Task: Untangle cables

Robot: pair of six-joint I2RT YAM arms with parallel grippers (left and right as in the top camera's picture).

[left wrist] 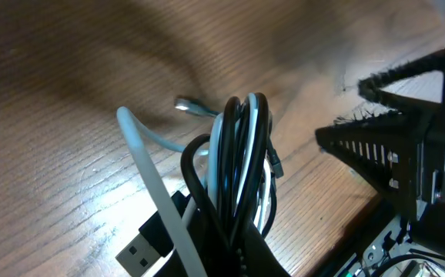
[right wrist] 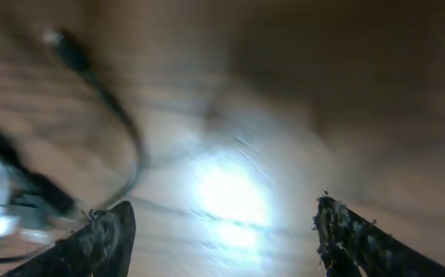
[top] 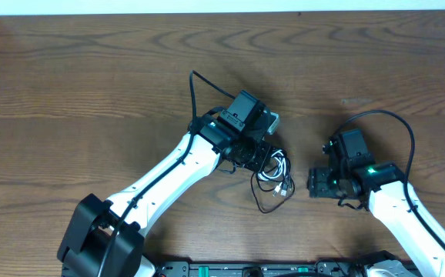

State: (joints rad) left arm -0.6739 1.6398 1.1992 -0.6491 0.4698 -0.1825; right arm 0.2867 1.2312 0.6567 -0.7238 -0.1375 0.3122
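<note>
Progress: early, we reckon. The cables (top: 275, 181) are one clump held up off the surface (top: 92, 77), mid-table between the two arms, and no cord lies apart from the rest.

Left gripper (top: 261, 160) is closed on the cables. In the left wrist view, black and white loops stand up together out of its pinch, the white cord (left wrist: 142, 154) arcs off to the side, and a USB plug (left wrist: 140, 248) sits low beside it.

Right gripper (top: 313, 183) is just beside the clump, spread wide and holding nothing; in its own view we see only bare surface between its fingers (right wrist: 103, 238).

Left to do, as we judge it: pull each cord free and lay them apart. That's basically everything.

Hard to read:
- Right wrist view is heavily blurred. One black cord (right wrist: 122, 131) is just traceable, with part of the clump cut off at the frame's left edge.
- We can't count the black cords, or see how the loops cross.
- Left arm covers the upper part of the clump from overhead.
- Dark toothed shape (left wrist: 384, 150) in the left wrist view is probably the right gripper; can't confirm.
</note>
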